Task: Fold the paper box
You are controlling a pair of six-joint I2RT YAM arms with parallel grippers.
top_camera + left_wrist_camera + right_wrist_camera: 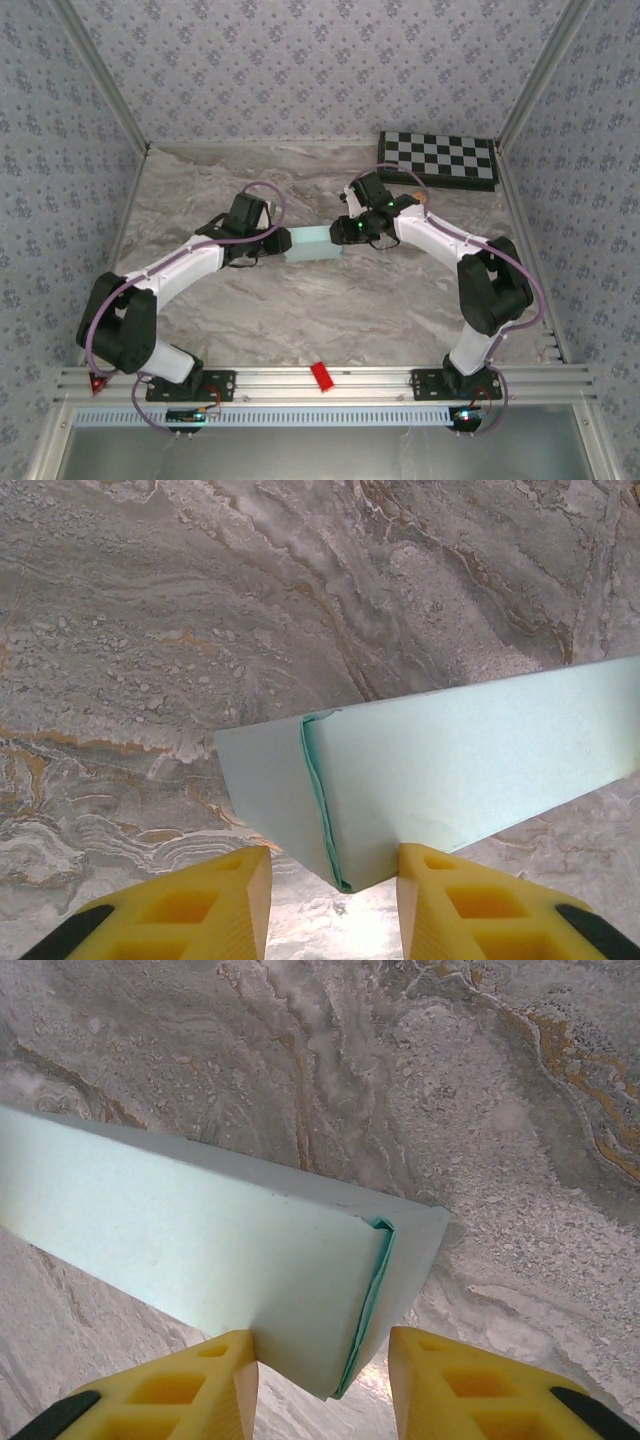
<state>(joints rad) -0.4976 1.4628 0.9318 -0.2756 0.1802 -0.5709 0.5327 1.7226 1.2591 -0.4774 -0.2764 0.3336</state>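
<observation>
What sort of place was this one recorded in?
Likely a lab robot cell, not a home: wallpapered panels box in a marble-look table, two arms are bolted to an aluminium rail at its near edge, and a checkerboard lies in the far right corner.

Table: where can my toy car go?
Bare marble: between the paper box and the front rail, and in the back-left corner. Crowded: the middle, where left gripper and right gripper flank the box, and back right, by the checkerboard.

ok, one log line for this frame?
paper box: folded shut, between the two grippers | left gripper: open, straddling one end | right gripper: open, straddling the other end | checkerboard: far right corner
</observation>
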